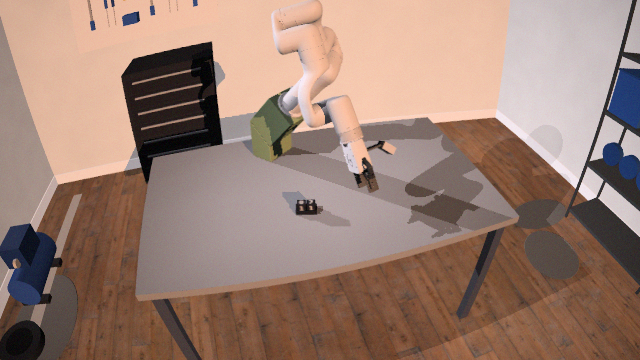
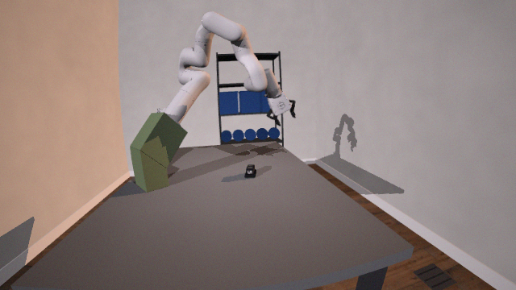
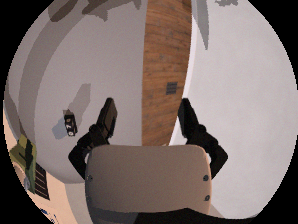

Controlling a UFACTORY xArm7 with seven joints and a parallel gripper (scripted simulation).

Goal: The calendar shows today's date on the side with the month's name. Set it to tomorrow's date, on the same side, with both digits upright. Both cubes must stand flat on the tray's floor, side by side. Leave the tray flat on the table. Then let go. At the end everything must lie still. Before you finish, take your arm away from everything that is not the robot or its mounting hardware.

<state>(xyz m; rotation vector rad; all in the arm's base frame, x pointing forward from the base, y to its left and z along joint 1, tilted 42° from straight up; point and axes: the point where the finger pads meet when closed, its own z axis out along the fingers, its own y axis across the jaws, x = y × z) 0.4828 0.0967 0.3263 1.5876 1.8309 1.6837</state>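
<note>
The small black calendar [image 1: 306,213] [image 2: 250,176] stands on the middle of the table. Its two dark cubes, a left cube [image 1: 301,205] and a right cube [image 1: 312,205], sit side by side in it. The exterior camera sees it end-on, with a white mark like a 5 on the near end. Pale digits show small in the wrist view on the cubes [image 3: 70,125], too small to read surely. The month's name cannot be read. My gripper [image 1: 366,186] [image 2: 286,120] [image 3: 147,105] is open and empty, high above the table and well to one side of the calendar.
The grey table [image 1: 215,235] [image 2: 226,234] [image 3: 117,60] carries the arm's green base [image 1: 270,132] [image 2: 151,161] at its back edge. A dark drawer cabinet [image 1: 172,105] stands behind the table. A shelf rack [image 2: 248,85] with blue boxes stands beyond its far end. Arm shadows cross the tabletop.
</note>
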